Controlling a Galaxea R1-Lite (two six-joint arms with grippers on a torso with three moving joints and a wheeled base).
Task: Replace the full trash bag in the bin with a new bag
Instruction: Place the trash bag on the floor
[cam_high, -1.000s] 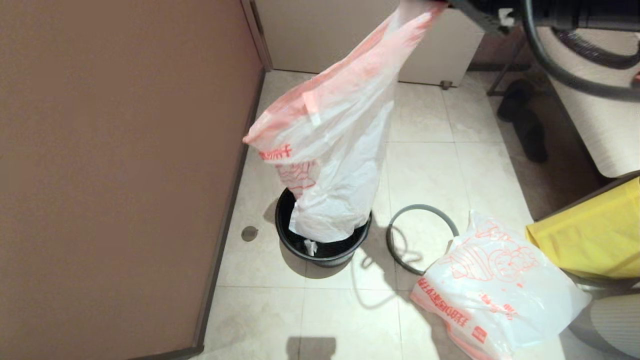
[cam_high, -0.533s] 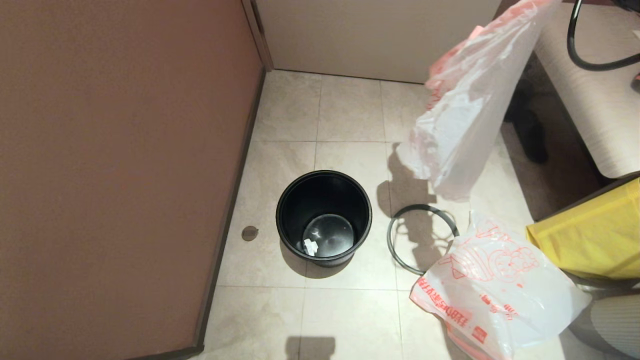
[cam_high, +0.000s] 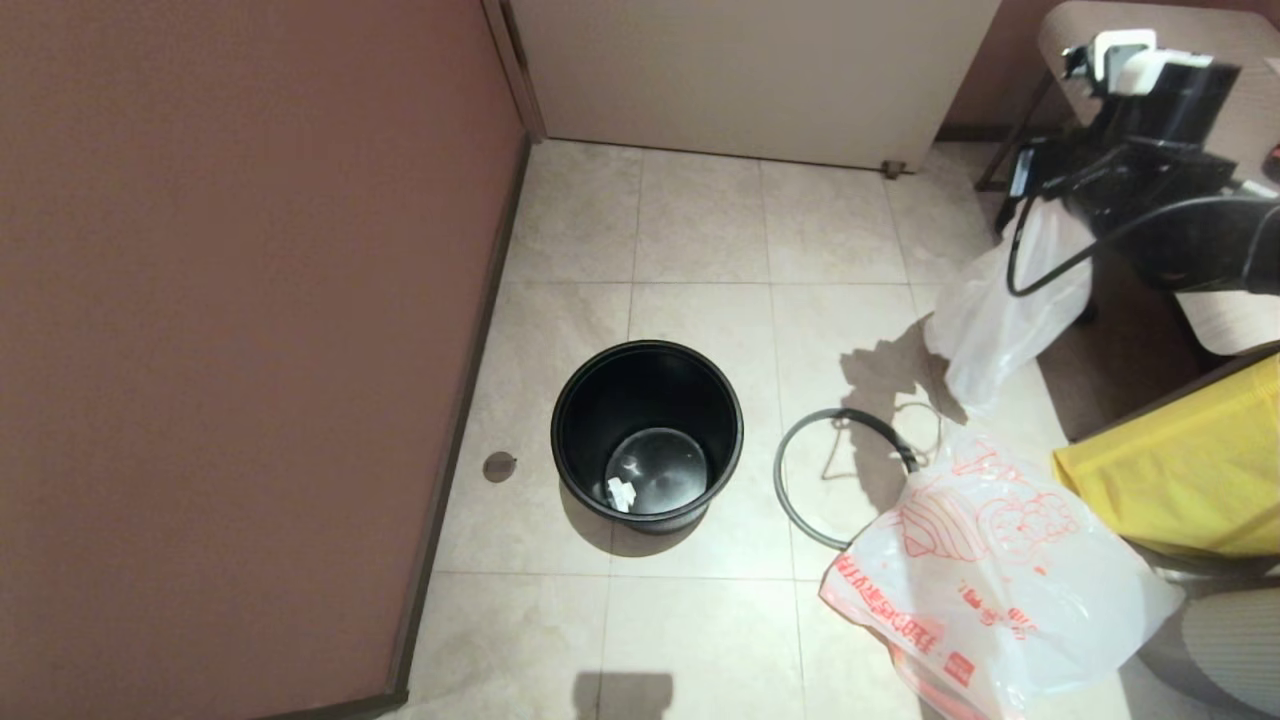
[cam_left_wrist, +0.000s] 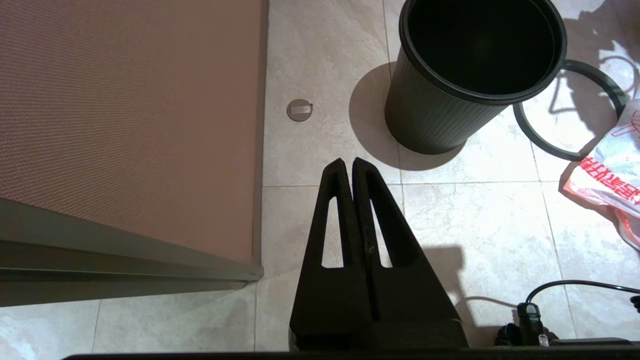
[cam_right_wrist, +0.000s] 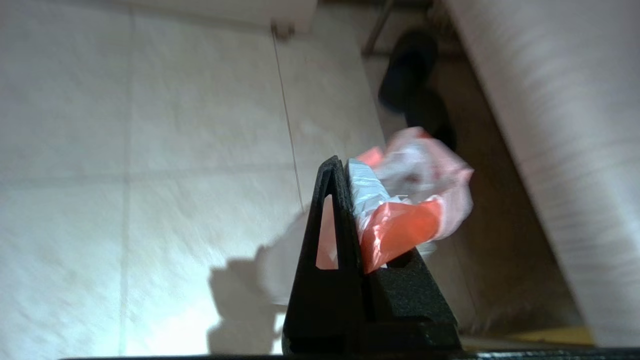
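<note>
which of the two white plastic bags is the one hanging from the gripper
The red-printed white bag with pink-red handles, hanging from the right gripper near the sofa. The other bag, printed with an orange-red cartoon, lies on the floor beside the grey ring.

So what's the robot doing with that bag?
The robot is changing the trash bag. Its right gripper is pinched shut on the full trash bag, holding it up off to the right, over the floor. The bin stands with no bag in it, just a small white scrap at the bottom. Its grey ring lies on the floor beside it, partly under the new bag, which is waiting there. The left gripper is shut and holds nothing.
</note>
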